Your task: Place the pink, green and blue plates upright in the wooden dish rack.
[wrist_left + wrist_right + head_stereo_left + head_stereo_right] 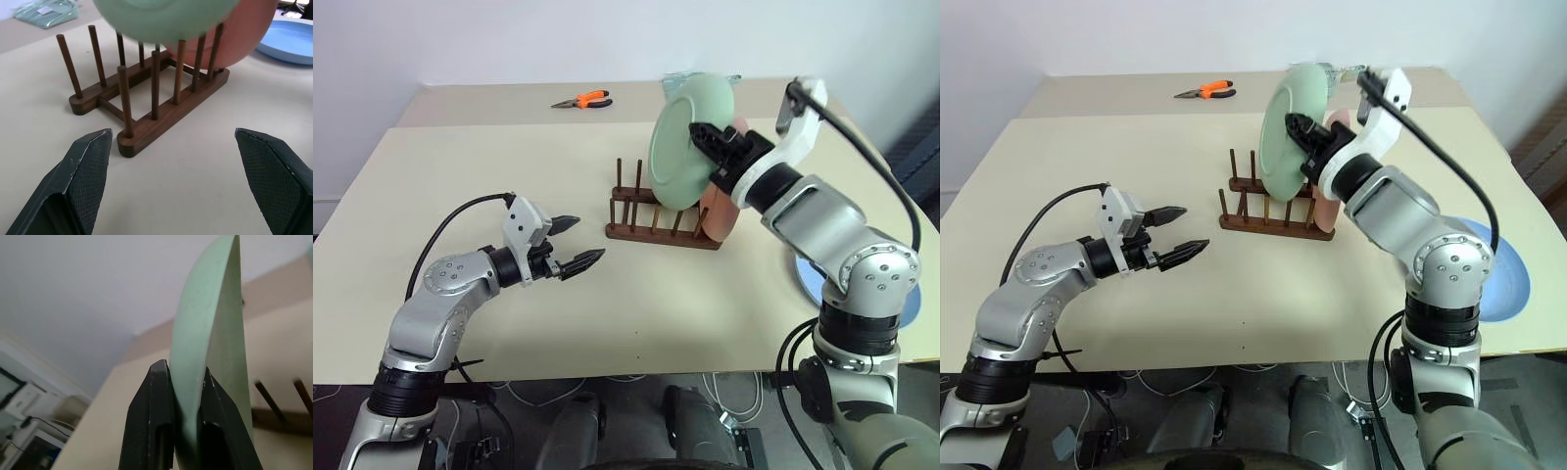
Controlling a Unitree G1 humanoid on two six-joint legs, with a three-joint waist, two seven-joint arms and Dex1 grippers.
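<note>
My right gripper pinches the pale green round plastic plate on edge, so it slides between the dark wooden rack pegs below. My left gripper waits wide open, empty, nearby.

The pink plate stood largely hidden behind the right gripper; the blue plate lay mostly behind its arm.

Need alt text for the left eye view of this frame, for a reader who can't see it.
The right gripper holds the green plate upright above the wooden dish rack, where the pink plate already stands. The left gripper hovers beside the rack, jaws open; orange-handled pliers lie on the table behind.
</note>
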